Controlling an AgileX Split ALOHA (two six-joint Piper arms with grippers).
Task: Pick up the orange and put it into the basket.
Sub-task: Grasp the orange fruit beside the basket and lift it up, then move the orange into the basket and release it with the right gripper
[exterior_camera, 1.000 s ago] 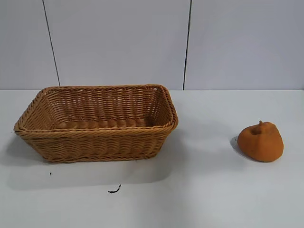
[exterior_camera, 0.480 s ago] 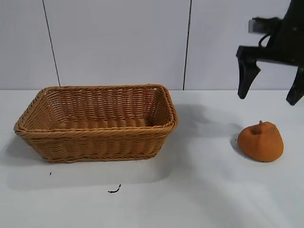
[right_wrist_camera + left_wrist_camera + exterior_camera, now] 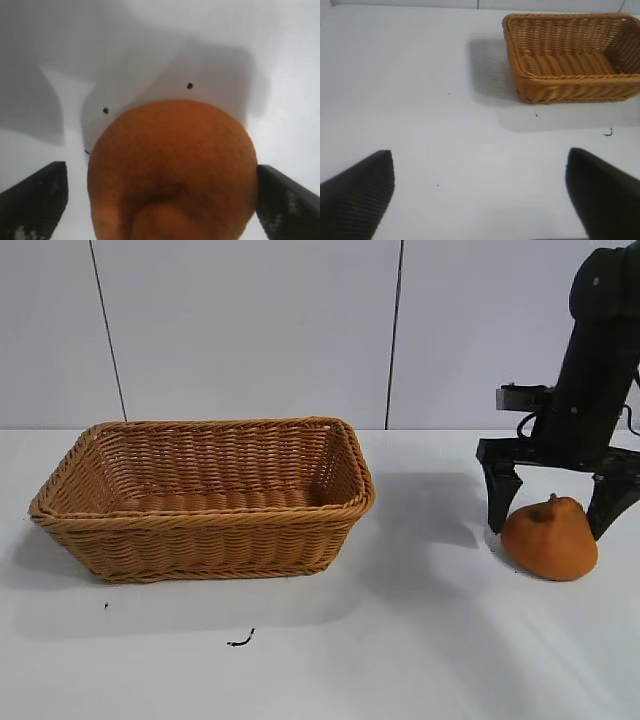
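Observation:
The dull-orange orange (image 3: 550,540) sits on the white table at the right. My right gripper (image 3: 548,532) is open and lowered over it, one finger on each side, its fingers (image 3: 499,502) near the table. In the right wrist view the orange (image 3: 172,165) fills the space between the open jaws of the right gripper (image 3: 161,167), close to one finger, with a small gap at the other. The woven tan basket (image 3: 200,517) stands at the left, with nothing inside. My left gripper (image 3: 479,152) is open and holds nothing, well away from the basket (image 3: 570,90).
A small black mark (image 3: 241,640) lies on the table in front of the basket. A white panelled wall runs behind the table. Bare table lies between basket and orange.
The right arm came into view from the upper right and dropped down until its open fingers straddle the orange. The orange and basket have not moved.

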